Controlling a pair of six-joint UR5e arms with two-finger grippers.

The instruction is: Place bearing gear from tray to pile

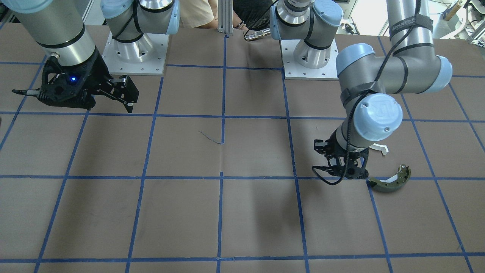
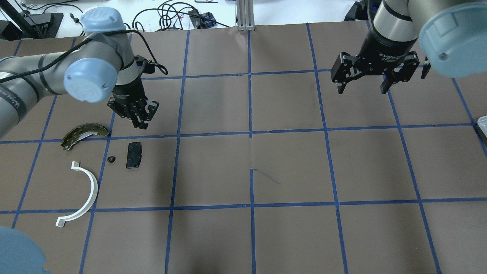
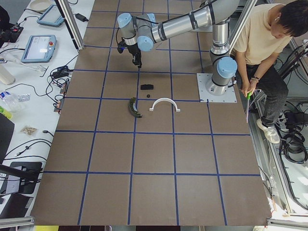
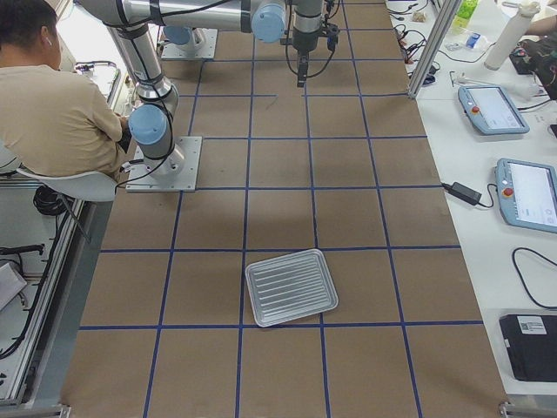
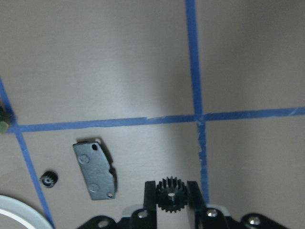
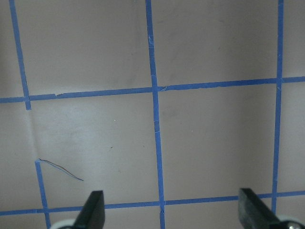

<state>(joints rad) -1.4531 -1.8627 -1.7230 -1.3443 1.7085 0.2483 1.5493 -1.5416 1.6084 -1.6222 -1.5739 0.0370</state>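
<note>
Delivery step, nearly done by my reading: the left hand [image 2: 140,122] pinches the small black toothed bearing gear [image 5: 167,194] left of the middle of the bench [image 2: 289,163] in the top view, just beside the loose pile of brake parts [image 2: 134,155]. Next should come lowering, then releasing. The right hand [image 2: 362,89] is spread and empty.

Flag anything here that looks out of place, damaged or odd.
One thing: near the middle of the table, a thin blue sliver strays diagonally off the tape grid, like peeled tape or a scratch in the paper cover. Otherwise nothing stands out; the left tool grips the bearing gear squarely.
</note>
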